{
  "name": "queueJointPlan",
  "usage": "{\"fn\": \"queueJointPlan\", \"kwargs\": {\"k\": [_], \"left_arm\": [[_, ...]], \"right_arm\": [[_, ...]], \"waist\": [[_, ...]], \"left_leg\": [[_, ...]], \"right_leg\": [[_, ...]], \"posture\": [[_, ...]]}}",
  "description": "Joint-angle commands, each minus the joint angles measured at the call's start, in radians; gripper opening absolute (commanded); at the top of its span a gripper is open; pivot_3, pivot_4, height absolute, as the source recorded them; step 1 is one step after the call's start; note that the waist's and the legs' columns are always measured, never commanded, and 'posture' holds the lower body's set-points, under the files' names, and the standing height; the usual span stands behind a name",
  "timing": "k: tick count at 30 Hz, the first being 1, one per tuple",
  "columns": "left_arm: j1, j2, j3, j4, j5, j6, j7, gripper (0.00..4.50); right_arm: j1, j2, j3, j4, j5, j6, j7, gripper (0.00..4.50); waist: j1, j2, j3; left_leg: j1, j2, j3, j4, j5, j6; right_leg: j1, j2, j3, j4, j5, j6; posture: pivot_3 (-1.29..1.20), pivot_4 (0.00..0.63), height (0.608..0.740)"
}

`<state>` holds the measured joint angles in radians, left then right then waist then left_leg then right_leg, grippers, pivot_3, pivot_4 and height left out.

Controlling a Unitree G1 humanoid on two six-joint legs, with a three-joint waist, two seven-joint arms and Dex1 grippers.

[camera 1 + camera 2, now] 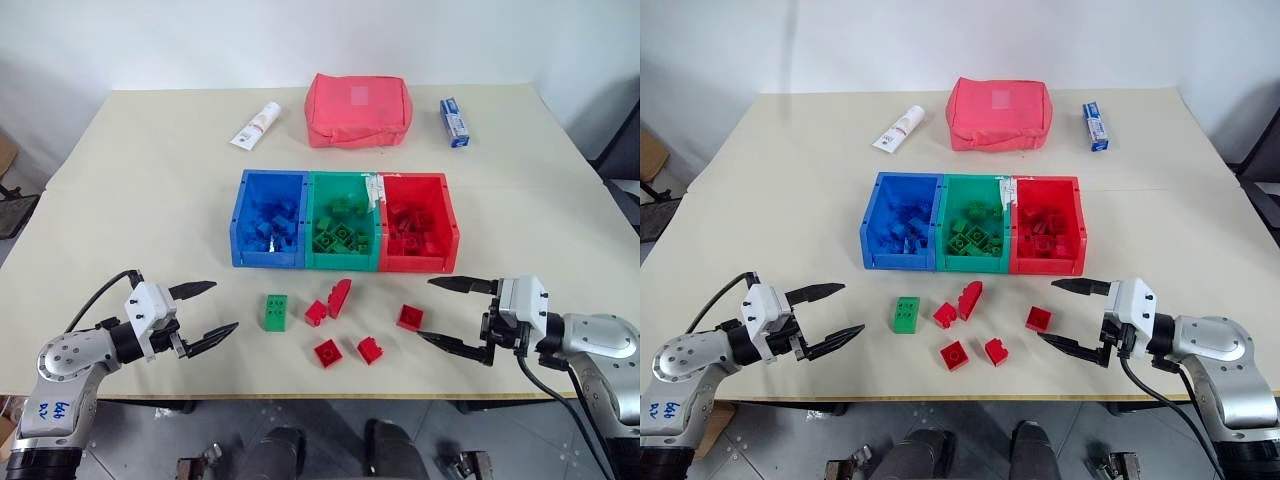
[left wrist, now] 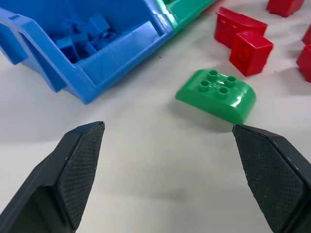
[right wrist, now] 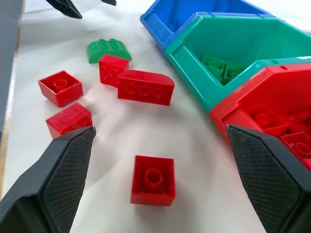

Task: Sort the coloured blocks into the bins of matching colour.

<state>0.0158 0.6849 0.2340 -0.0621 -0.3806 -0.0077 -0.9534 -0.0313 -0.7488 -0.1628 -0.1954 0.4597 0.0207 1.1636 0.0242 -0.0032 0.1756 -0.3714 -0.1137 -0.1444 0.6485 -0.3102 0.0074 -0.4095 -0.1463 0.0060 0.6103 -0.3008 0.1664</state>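
Six blocks loose on the surface (image 1: 120, 180), in front of the joined bins: green block (image 1: 276, 311) sits near the blue bin (image 1: 268, 232) corner, and five red ones are spread out to its right. Blue bin, green bin (image 1: 343, 233) and red bin (image 1: 418, 235) already hold bricks of their own colours.

Your left gripper (image 1: 198, 316) hangs low over the surface, jaws spread wide, nothing in them; the green block is just ahead of it and slightly right. Go for that one: come straight in, bracket the flat long sides, close below the studs so it doesn't squirt out. Then lift clear of the bin wall before crossing over the blue bin to the green one.

Your right gripper (image 1: 452, 315) is also wide and empty, pointing inward near level. The single-stud red block (image 1: 409, 317) lies just beside its lower finger, the nearest pick. Centre it between the pads first; the red bin is directly behind it, so it's a short carry.

Watch the arched red block (image 1: 340, 296): it touches a small red block (image 1: 316, 313), so take those after the loners to avoid nudging.

Both arms are bent, forearms low, wrists angled toward the middle.
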Motion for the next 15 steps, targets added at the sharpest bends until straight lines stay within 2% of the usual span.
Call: {"fn": "queueJointPlan", "kwargs": {"k": [1,4,9,12,15], "left_arm": [[-0.022,-0.001,-0.004,-0.015,0.018,-0.031,0.009,4.48],[-0.05,-0.012,-0.036,-0.039,-0.037,0.0,-0.042,4.48],[-0.105,-0.044,-0.159,-0.124,-0.015,0.005,-0.075,4.48],[-0.13,-0.068,-0.242,-0.178,-0.009,0.013,-0.099,4.48],[-0.137,-0.078,-0.262,-0.185,-0.016,0.018,-0.101,4.48]], "right_arm": [[0.028,-0.008,-0.033,-0.035,0.007,-0.01,-0.013,4.5],[0.132,-0.046,-0.133,-0.045,0.024,0.005,-0.008,4.5],[0.275,-0.104,-0.254,-0.018,0.018,0.027,0.014,4.5],[0.29,-0.132,-0.245,-0.001,-0.013,0.058,0.001,4.5],[0.273,-0.139,-0.208,-0.034,-0.006,0.144,-0.029,4.5]], "waist": [[0.0,0.0,0.0],[0.006,0.0,0.0],[0.01,0.0,0.0],[0.001,0.0,0.0],[-0.008,0.0,0.0]], "left_leg": [[0.0,0.0,0.0,0.0,0.0,0.0],[0.0,0.0,0.0,0.0,0.0,0.0],[0.0,-0.002,0.001,0.001,-0.002,0.003],[0.0,-0.001,0.003,0.001,-0.002,0.003],[0.003,0.003,0.01,0.001,-0.002,0.002]], "right_leg": [[0.0,0.0,0.0,0.0,0.0,0.0],[0.0,0.0,0.0,0.0,0.0,0.0],[0.001,-0.001,0.001,-0.001,0.0,0.0],[0.001,-0.001,0.001,-0.001,0.001,0.001],[0.001,0.0,0.0,-0.001,0.001,0.001]], "posture": [[0.0,0.15,0.74],[0.0,0.15,0.74],[0.0,0.15,0.74],[0.0,0.15,0.74],[0.0,0.15,0.74]]}}
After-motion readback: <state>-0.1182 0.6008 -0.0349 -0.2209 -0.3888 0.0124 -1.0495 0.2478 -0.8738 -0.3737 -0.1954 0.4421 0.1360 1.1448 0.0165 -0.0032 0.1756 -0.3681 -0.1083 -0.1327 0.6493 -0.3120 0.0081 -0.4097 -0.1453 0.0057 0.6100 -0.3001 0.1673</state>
